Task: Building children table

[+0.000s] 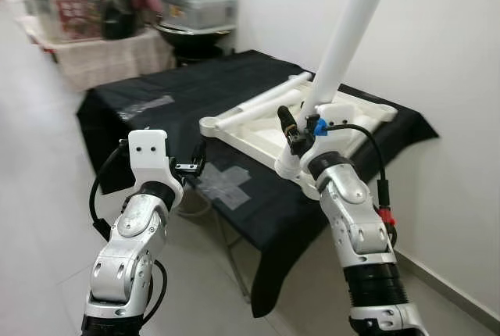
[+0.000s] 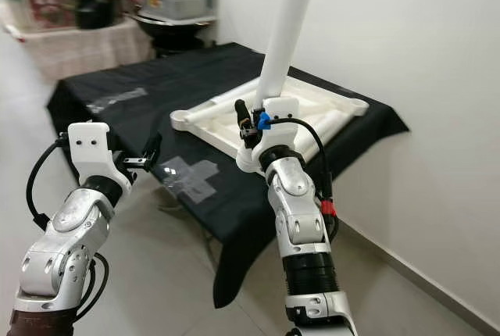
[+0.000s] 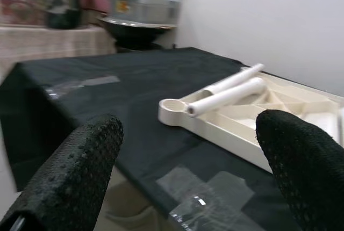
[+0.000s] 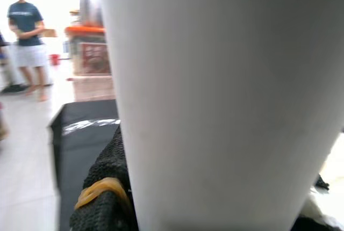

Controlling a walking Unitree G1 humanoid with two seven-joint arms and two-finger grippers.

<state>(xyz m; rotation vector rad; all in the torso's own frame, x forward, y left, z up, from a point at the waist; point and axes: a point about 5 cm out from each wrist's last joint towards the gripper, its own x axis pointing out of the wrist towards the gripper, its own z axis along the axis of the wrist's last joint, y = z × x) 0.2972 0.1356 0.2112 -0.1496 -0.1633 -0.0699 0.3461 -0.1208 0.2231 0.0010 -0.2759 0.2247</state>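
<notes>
R fingers [image 1: 291, 129] round white leg [image 1: 348, 35]; no legible labels.

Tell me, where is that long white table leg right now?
The leg stands tilted in the right end effector, at the near corner of the white tabletop lying on the black cloth, by the wall.

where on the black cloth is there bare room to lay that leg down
Free: the black cloth between the tabletop frame and the far edge by the bins. Tape patch at the near edge is flat. Crowded: the frame side by the wall, where the right gripper holds the leg.
</notes>
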